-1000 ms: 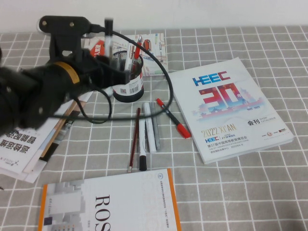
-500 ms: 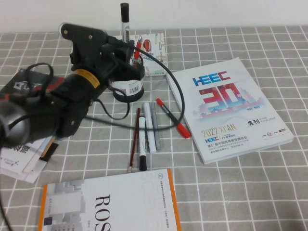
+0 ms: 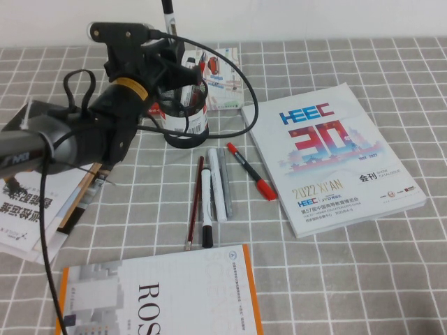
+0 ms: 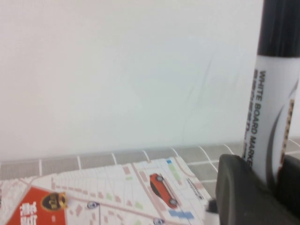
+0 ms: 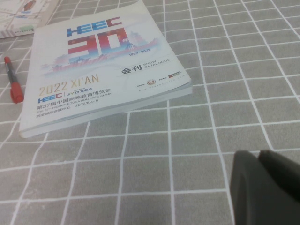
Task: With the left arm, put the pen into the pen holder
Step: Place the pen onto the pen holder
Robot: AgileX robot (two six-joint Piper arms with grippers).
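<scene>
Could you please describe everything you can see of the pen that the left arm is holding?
The pen is a thick white marker with a black cap, printed "WHITE BOARD MARKER" along its barrel. It stands upright, cap up, clamped in the left hand above the black mesh pen holder; its lower end is hidden. The right hand hangs over bare cloth, away from it.
</scene>
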